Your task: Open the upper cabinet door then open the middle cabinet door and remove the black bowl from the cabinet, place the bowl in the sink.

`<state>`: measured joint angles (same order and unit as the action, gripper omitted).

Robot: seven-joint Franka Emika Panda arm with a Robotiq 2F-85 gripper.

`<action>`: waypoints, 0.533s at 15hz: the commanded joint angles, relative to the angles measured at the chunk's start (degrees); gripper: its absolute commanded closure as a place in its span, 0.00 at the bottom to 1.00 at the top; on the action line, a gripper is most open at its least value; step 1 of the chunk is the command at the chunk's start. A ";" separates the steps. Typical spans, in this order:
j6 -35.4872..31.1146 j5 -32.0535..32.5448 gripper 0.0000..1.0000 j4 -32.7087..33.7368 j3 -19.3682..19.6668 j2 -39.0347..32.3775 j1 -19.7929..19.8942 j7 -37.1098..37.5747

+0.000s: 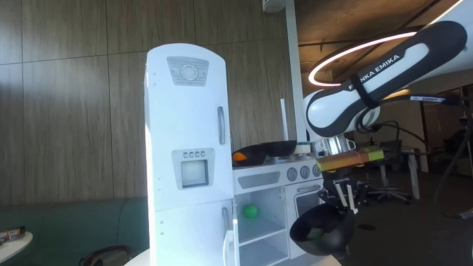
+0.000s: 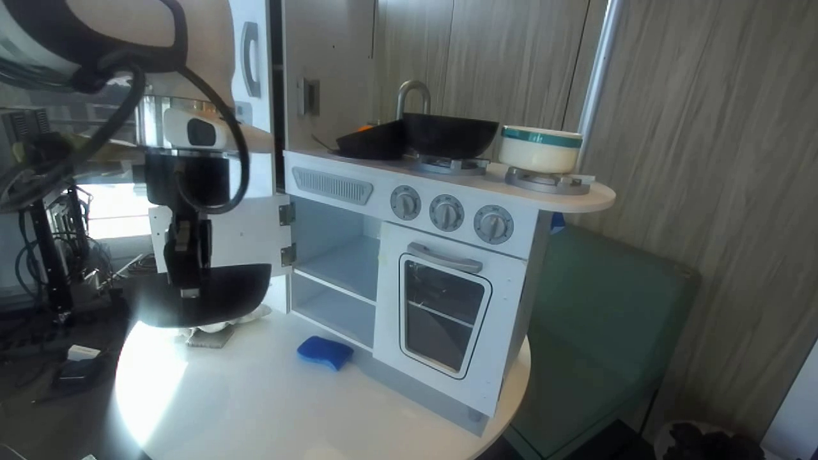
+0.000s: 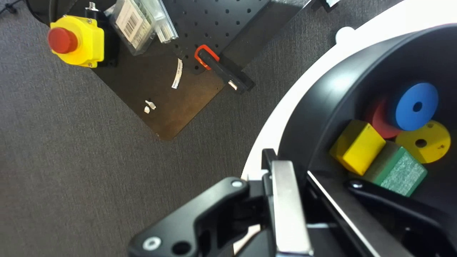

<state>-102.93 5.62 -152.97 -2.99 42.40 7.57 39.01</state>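
Observation:
My gripper [image 1: 349,209] is shut on the rim of the black bowl [image 1: 334,240] and holds it in the air in front of the play kitchen. The gripper [image 2: 190,289] and bowl [image 2: 223,299] show at the left in an exterior view. In the wrist view the gripper [image 3: 296,169] has the wall of the bowl [image 3: 330,96] between its fingers; colored blocks and discs lie inside. The bowl looks tilted. The upper cabinet door [image 1: 186,118] is the tall white rounded panel. The middle cabinet door [image 2: 246,246] stands open on its hinges. The sink basin is hidden.
A faucet [image 2: 414,96] rises behind black pans [image 2: 450,134] and a cream pot [image 2: 540,150] on the countertop. A green ball [image 1: 250,211] sits in the open cabinet. A blue sponge [image 2: 324,352] lies on the white round table [image 2: 255,402]. The oven door [image 2: 447,306] is shut.

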 commanded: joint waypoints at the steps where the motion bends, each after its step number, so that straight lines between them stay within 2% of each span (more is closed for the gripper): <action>1: 5.35 -0.94 0.98 2.89 -0.97 7.49 0.54 -1.34; 5: 10.28 -2.20 0.98 9.41 -3.83 11.68 0.17 0.40; 8: 13.27 -5.11 0.98 17.25 -6.92 11.39 0.10 2.65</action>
<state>-93.18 3.32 -143.29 -7.13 53.77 7.55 39.36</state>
